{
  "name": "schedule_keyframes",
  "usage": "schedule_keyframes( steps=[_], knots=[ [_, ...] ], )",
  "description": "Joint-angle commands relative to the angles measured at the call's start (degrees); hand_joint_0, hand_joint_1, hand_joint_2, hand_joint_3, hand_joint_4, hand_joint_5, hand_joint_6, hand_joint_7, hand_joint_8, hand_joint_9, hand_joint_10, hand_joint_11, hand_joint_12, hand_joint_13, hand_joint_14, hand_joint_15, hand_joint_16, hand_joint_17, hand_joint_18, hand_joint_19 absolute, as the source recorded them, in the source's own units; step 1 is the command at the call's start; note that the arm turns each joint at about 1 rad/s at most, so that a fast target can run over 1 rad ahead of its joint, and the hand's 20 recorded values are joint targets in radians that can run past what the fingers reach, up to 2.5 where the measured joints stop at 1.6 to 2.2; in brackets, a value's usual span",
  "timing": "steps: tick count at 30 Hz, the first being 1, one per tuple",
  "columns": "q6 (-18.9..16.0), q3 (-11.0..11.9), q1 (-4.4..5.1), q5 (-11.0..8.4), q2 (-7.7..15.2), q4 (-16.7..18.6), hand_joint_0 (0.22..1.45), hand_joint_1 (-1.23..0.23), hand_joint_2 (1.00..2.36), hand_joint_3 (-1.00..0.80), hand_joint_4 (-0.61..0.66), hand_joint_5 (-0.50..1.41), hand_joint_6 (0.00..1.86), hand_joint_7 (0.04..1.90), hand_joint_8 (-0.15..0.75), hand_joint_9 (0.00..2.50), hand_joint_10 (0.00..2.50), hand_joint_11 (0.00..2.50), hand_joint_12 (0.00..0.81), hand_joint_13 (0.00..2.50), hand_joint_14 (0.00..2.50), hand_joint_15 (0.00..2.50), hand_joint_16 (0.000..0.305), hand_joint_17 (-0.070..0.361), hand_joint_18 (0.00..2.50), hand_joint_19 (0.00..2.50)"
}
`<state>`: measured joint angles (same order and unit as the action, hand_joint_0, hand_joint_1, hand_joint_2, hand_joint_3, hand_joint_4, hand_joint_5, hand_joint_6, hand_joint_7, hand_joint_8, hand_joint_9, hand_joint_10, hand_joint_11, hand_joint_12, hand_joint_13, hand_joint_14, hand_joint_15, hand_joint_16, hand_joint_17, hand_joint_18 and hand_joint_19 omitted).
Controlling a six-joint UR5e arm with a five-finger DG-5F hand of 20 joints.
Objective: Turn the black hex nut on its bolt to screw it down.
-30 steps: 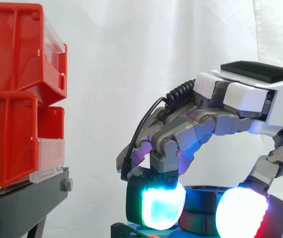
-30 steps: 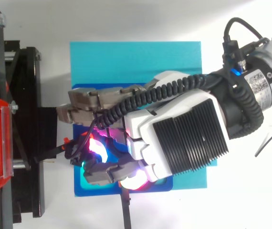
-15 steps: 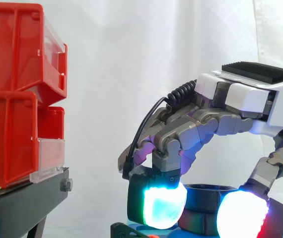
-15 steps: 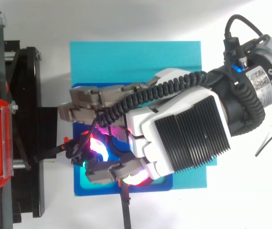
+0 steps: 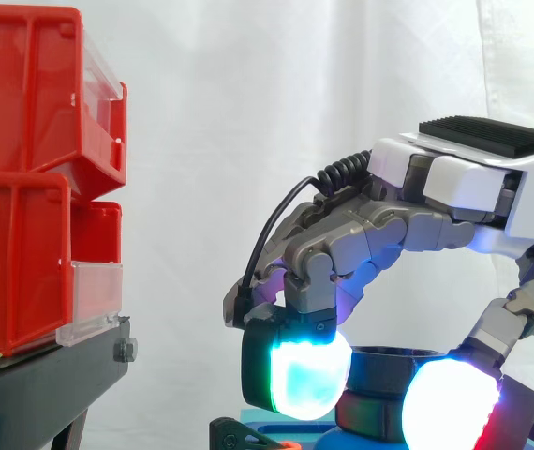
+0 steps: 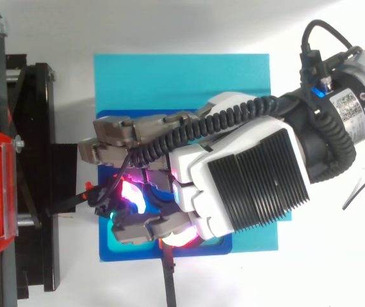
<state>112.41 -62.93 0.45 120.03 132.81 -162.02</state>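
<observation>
The black hex nut (image 5: 386, 367) sits low in the side view on a dark blue base (image 6: 115, 252). My hand (image 5: 464, 187) arches over it from the right with curled fingers. A cyan-green glowing fingertip (image 5: 300, 375) presses the nut's left side. A white-red glowing pad (image 5: 445, 403) sits against its right front. In the top view the hand (image 6: 246, 185) covers the nut, with a magenta glow showing under the fingers. The bolt is hidden.
Two stacked red bins (image 5: 33, 187) stand on a black stand (image 5: 42, 384) at the left, close to the fingers. The blue base lies on a cyan mat (image 6: 182, 83) on the white table.
The cyan-green fingertip has edged right and slightly up, and the white-red pad has slid left and lower around the nut. The arm has barely moved.
</observation>
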Motion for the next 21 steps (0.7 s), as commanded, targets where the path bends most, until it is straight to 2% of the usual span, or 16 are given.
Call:
schedule_keyframes(
  steps=[1,21],
  knots=[
    [0.0,0.0,-0.01,0.12,0.0,0.0,0.62,-0.68,1.01,-0.34,0.13,0.01,0.50,1.45,0.291,1.02,0.02,0.41,0.310,0.65,0.01,0.22,0.043,0.096,0.58,0.52],
    [0.0,0.0,0.08,0.21,0.1,0.0,0.62,-0.68,1.01,-0.34,0.14,0.01,0.50,1.43,0.313,1.06,0.02,0.45,0.311,0.67,0.01,0.22,0.043,0.097,0.60,0.52]
  ],
)
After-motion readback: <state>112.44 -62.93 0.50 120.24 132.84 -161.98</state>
